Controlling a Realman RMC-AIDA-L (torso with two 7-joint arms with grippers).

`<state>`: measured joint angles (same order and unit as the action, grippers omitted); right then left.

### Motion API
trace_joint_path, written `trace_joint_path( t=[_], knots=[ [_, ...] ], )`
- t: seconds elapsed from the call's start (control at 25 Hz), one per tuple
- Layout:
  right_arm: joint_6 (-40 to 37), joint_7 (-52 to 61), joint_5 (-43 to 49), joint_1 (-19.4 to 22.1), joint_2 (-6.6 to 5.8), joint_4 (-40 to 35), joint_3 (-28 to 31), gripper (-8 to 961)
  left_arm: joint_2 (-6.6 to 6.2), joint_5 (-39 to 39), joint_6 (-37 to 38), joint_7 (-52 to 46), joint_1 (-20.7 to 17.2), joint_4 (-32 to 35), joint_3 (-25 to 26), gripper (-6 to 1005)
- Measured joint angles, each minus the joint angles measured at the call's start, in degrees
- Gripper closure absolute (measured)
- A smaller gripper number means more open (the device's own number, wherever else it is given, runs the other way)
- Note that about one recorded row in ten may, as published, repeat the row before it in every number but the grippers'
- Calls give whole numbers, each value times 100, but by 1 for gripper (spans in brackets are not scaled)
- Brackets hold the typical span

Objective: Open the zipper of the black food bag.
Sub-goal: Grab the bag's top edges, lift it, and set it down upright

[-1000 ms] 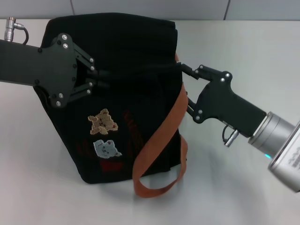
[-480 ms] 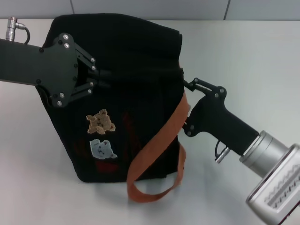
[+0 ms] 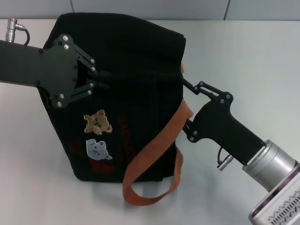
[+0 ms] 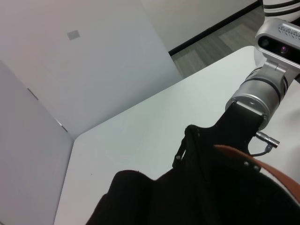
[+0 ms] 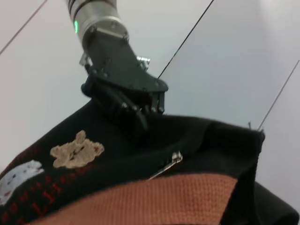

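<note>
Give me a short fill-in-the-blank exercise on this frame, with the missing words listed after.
1. The black food bag lies on a ____ table.
2. The left pincer is at the bag's top seam, and the right pincer is at the bag's ____ end.
3. The handle webbing is ____ in colour.
4. Two ____ patches sit on the bag's front.

Missing words: white; right; orange-brown; bear

One black food bag [image 3: 122, 61], two bear patches, two claws: left claw [image 3: 104, 78], right claw [image 3: 183, 79].

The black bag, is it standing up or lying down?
Lying down: the black food bag rests on its side, bear patches facing up, one orange handle trailing loose across the table.
</note>
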<state>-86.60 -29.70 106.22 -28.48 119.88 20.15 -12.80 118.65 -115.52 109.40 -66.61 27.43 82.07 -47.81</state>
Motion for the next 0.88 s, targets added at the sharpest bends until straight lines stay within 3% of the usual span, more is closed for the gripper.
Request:
trace_joint_path(
  t=[0.88],
  knots=[
    [6,113,-12,-11,0,-8,94,632,8,70,1,2,13,-50,-132,928]
  ],
)
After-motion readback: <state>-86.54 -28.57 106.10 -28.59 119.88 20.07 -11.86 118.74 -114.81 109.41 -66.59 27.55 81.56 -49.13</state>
